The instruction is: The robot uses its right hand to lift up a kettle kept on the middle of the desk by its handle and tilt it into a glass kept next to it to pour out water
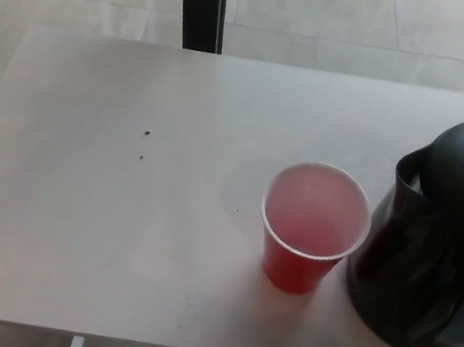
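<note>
A black kettle (439, 248) stands upright at the right side of the pale desk (105, 207), cut off by the picture's right edge. Its spout faces left and its lid is closed; the handle is out of frame. Just left of it, nearly touching, a red plastic cup (311, 229) with a white rim stands upright; I cannot tell whether its pinkish inside holds liquid. Neither of my hands nor any arm shows in the head view.
Two small dark specks (146, 134) lie on the desk's left half. A black vertical post (202, 3) rises behind the far edge, over a tiled floor. The desk's near edge runs along the picture's bottom.
</note>
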Tool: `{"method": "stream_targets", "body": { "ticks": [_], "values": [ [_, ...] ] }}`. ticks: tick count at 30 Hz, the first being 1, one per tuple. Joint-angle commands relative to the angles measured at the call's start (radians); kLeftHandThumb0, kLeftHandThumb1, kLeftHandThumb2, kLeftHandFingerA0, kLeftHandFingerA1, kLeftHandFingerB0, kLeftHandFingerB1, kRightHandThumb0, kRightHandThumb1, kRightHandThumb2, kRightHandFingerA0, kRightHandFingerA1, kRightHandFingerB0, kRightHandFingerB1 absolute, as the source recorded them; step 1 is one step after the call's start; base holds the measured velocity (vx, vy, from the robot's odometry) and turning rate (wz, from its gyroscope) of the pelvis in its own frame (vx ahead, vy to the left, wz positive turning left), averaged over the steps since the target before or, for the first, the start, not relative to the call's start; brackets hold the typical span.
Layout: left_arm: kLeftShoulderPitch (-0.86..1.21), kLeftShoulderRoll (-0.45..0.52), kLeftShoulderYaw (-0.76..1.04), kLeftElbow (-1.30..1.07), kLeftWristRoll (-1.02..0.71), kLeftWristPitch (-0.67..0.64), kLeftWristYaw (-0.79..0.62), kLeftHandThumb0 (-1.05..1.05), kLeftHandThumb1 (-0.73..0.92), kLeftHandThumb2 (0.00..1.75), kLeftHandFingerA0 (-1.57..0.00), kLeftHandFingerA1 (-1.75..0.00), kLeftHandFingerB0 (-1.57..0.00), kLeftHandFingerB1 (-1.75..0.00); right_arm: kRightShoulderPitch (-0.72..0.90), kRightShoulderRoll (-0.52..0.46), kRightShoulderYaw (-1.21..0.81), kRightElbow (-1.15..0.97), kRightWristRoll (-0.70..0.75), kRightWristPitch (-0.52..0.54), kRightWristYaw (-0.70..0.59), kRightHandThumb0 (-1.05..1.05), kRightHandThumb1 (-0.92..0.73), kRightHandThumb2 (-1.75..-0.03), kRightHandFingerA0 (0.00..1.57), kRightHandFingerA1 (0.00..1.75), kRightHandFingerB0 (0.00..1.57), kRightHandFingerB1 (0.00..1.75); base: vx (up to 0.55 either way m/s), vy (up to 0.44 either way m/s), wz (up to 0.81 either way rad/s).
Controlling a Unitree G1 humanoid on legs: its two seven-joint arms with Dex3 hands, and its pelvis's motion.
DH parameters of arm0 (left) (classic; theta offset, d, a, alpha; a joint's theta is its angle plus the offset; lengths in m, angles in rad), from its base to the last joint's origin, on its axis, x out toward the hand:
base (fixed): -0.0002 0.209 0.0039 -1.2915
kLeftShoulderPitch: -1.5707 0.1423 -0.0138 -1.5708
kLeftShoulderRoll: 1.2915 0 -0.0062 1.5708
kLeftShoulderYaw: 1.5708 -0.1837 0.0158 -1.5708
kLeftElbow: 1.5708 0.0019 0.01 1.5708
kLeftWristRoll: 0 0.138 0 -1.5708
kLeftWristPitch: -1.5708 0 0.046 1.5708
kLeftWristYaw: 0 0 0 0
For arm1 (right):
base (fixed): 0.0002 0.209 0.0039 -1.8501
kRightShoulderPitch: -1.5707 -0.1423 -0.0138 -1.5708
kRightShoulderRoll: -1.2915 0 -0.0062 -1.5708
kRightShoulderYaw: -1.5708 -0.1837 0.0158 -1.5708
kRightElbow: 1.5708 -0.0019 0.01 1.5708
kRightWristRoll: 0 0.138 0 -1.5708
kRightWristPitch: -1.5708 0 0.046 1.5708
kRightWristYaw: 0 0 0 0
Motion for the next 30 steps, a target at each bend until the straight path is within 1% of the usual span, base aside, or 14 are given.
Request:
{"method": "stream_targets", "body": {
  "ticks": [1, 2, 7, 9, 11, 13, 20, 21, 22, 24, 26, 27, 29, 30],
  "values": [
    [-0.009, 0.025, 0.007, 0.007, -0.026, -0.019, -0.022, -0.77, 0.7, 0.61, -0.51, -0.43, -0.36, -0.36, 0.003, -0.076, 0.131, -0.089, -0.003, 0.175, 0.114, -0.83, -0.47, -0.81, 0.0, 0.09, 0.0, 0.0, 0.0, 0.0, 0.0],
    [-0.011, 0.025, 0.003, 0.006, -0.023, -0.02, -0.02, -0.76, 0.56, 0.96, -0.43, -0.55, -0.25, -0.47, -0.002, -0.084, 0.167, -0.087, -0.018, 0.173, 0.131, -0.8, -0.43, -0.78, 0.0, 0.11, 0.0, 0.0, 0.0, 0.0, 0.0],
    [-0.011, 0.023, 0.01, 0.011, -0.031, -0.02, -0.021, -0.74, 0.71, 0.62, -0.5, -0.44, -0.34, -0.36, -0.002, -0.12, 0.27, -0.1, -0.079, 0.174, 0.132, -0.79, -0.43, -0.78, 0.0, 0.13, 0.0, 0.0, 0.0, 0.0, 0.0],
    [-0.009, 0.024, 0.004, 0.01, -0.027, -0.024, -0.021, -0.76, 0.56, 0.95, -0.43, -0.55, -0.27, -0.48, -0.007, -0.132, 0.309, -0.087, -0.113, 0.158, 0.129, -0.79, -0.43, -0.78, 0.0, 0.13, 0.0, 0.01, 0.0, 0.0, 0.0],
    [-0.008, 0.025, 0.002, 0.011, -0.027, -0.027, -0.024, -0.76, 0.71, 0.62, -0.5, -0.44, -0.34, -0.36, -0.009, -0.137, 0.321, -0.083, -0.121, 0.153, 0.129, -0.77, -0.41, -0.77, 0.0, 0.11, 0.01, 0.02, 0.0, 0.0, 0.0],
    [-0.009, 0.026, 0.001, 0.01, -0.029, -0.026, -0.03, -0.76, 0.56, 0.95, -0.43, -0.55, -0.28, -0.49, -0.014, -0.148, 0.339, -0.072, -0.143, 0.147, 0.133, -0.79, -0.42, -0.78, 0.0, 0.08, 0.0, 0.0, 0.0, 0.0, 0.0],
    [-0.016, 0.027, 0.009, 0.015, -0.043, -0.016, -0.023, -0.78, 0.58, 0.95, -0.46, -0.57, -0.31, -0.49, -0.009, -0.179, 0.335, -0.083, -0.121, 0.228, 0.177, -0.58, -0.31, -0.71, 0.0, 0.24, 0.0, 0.11, 0.0, 0.0, 0.0],
    [-0.014, 0.028, 0.001, 0.015, -0.036, -0.024, -0.024, -0.74, 0.73, 0.62, -0.5, -0.44, -0.36, -0.37, -0.007, -0.184, 0.336, -0.084, -0.126, 0.233, 0.179, -0.54, -0.31, -0.71, 0.0, 0.25, 0.0, 0.15, 0.0, 0.0, 0.0],
    [-0.013, 0.028, 0.0, 0.015, -0.036, -0.027, -0.026, -0.74, 0.57, 0.95, -0.45, -0.56, -0.3, -0.5, -0.006, -0.185, 0.338, -0.086, -0.132, 0.24, 0.175, -0.53, -0.31, -0.72, 0.0, 0.24, 0.0, 0.17, 0.0, 0.0, 0.0],
    [-0.011, 0.028, 0.002, 0.012, -0.041, -0.028, -0.033, -0.74, 0.56, 0.95, -0.42, -0.56, -0.29, -0.5, -0.007, -0.174, 0.333, -0.083, -0.136, 0.235, 0.166, -0.42, -0.48, -0.61, 0.0, 0.15, 0.02, 0.21, 0.0, 0.0, 0.0],
    [-0.013, 0.027, -0.003, 0.015, -0.036, -0.028, -0.029, -0.76, 0.72, 0.62, -0.49, -0.44, -0.36, -0.36, -0.014, -0.116, 0.3, -0.055, -0.126, 0.195, 0.11, -0.37, -0.51, -0.67, 0.25, 0.46, 0.16, 0.39, 0.0, 0.0, 0.0],
    [-0.017, 0.027, -0.005, 0.018, -0.034, -0.022, -0.025, -0.75, 0.57, 0.96, -0.43, -0.55, -0.3, -0.49, -0.017, -0.074, 0.274, -0.045, -0.115, 0.173, 0.069, -0.24, -0.42, -0.89, 0.37, 0.61, 0.16, 0.51, 0.0, 0.0, 0.0],
    [-0.015, 0.026, -0.007, 0.018, -0.035, -0.027, -0.027, -0.75, 0.57, 0.96, -0.41, -0.55, -0.26, -0.48, -0.014, -0.043, 0.254, -0.058, -0.124, 0.15, 0.053, -0.26, -0.67, -0.6, 0.61, 0.54, 0.33, 0.41, 0.0, 0.0, 0.0],
    [-0.014, 0.026, -0.005, 0.018, -0.038, -0.034, -0.033, -0.74, 0.73, 0.62, -0.48, -0.44, -0.34, -0.37, -0.018, 0.016, 0.226, -0.072, -0.104, 0.148, 0.008, -0.18, -0.78, -0.63, 0.86, 0.76, 0.45, 0.45, 0.0, 0.0, 0.0]
  ]
}}
